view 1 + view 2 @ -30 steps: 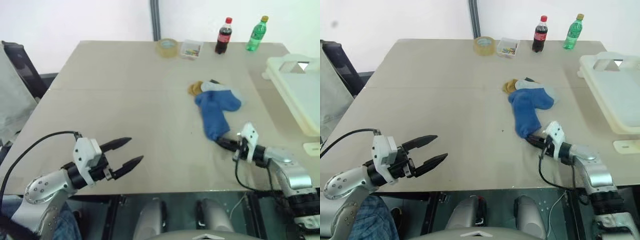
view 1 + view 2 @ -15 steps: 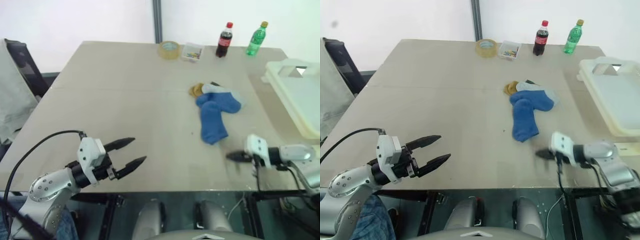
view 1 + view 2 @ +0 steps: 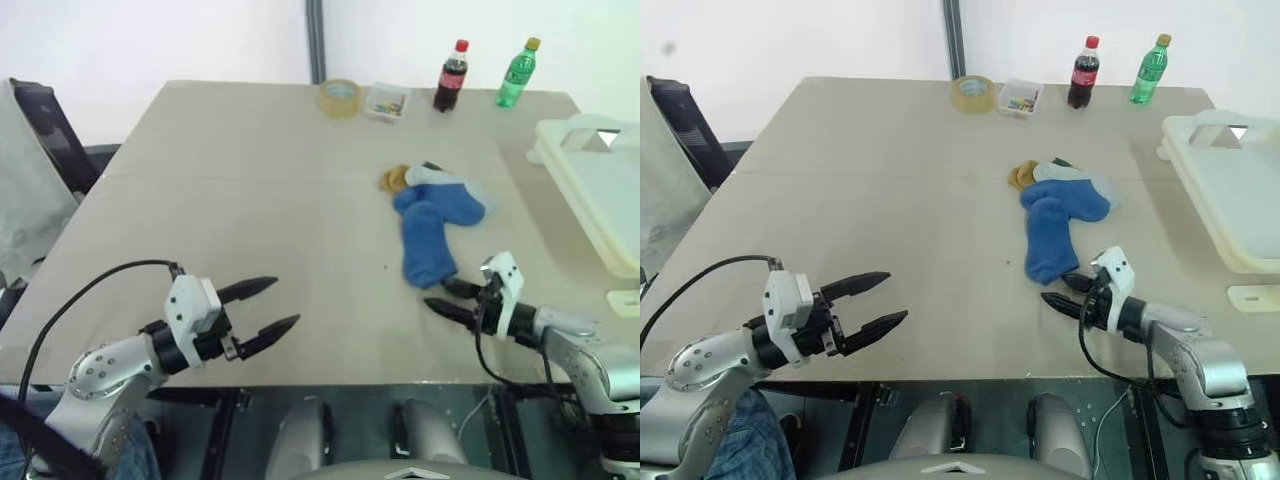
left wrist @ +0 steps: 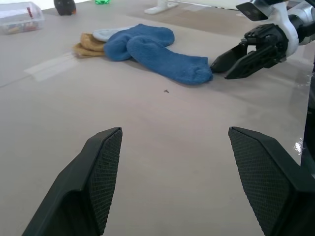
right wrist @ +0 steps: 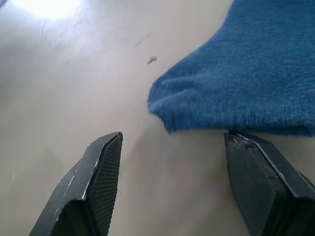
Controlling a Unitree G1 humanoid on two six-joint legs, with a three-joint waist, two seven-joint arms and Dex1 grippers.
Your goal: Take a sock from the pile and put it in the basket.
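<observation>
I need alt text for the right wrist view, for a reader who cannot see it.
The open right gripper points at the near end of a blue sock lying on a beige table, its two black fingers spread and not touching the fabric.

— What do you see changed at the right gripper (image 3: 1061,292)?

— Your right gripper, pinched shut a second ago at the toe of the blue sock (image 3: 1053,228), now has its fingers (image 5: 101,184) spread wide. Half a second back it sat pulled away from the sock, toward the table's (image 3: 870,200) near edge; now it is at the toe again, just short of it, touching nothing.

— And the sock itself?

— You see its toe end lying a little straighter than a second ago, the rest of the pile (image 3: 1060,190) as before.
</observation>
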